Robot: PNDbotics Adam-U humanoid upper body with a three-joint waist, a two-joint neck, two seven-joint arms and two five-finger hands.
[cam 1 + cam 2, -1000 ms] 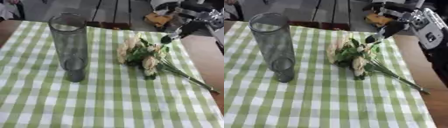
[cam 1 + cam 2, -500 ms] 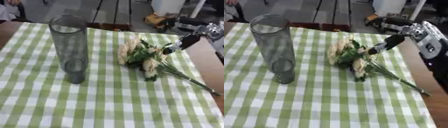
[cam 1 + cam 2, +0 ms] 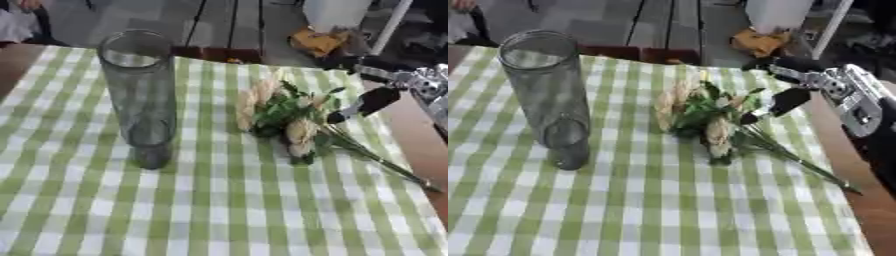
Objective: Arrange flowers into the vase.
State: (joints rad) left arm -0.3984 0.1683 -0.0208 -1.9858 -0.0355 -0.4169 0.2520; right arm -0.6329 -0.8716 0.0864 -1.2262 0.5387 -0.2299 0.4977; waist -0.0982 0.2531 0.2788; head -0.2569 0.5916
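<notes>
One open, empty right hand (image 3: 824, 92) nears the flowers (image 3: 706, 117); best gripped at the stems, vase (image 3: 549, 95) upright.

Right hand (image 3: 846, 97) in from right, fingers (image 3: 776, 102) extended leftward, holding nothing

Grey floor (image 3: 131, 15) beyond a green-checked tablecloth (image 3: 219, 210).

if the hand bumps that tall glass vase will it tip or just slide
The glass vase would probably tip: it is tall and narrow on a small base, and looks empty. The checked tablecloth may grip its foot, so sliding seems less likely. Being glass, a fall could break it. The right hand is beside the flowers, apart from the vase.
</notes>
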